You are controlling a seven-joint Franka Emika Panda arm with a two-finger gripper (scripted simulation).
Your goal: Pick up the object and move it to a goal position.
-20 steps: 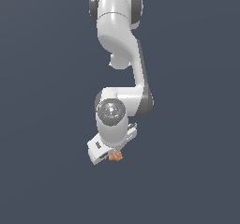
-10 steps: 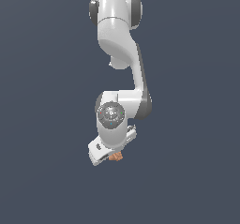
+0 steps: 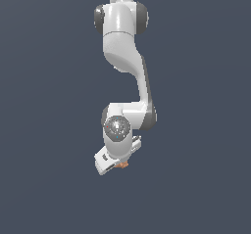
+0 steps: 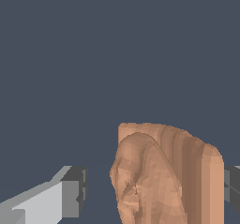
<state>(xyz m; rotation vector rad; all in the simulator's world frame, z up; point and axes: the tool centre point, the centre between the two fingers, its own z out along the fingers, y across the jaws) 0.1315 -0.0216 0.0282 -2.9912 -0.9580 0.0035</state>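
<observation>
Exterior view, pincer (image 3: 119, 163) mostly hiding object (image 3: 122, 165), grip state unclear, wrist view cropped.

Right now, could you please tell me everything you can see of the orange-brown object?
The orange-brown object is a lumpy, matte thing with ridged, bumpy sides and an irregular outline. In the wrist view it sits between the gripper's fingers, with a gap to one finger and the other at its edge. In the exterior view only a small bit peeks from under the white hand.
</observation>
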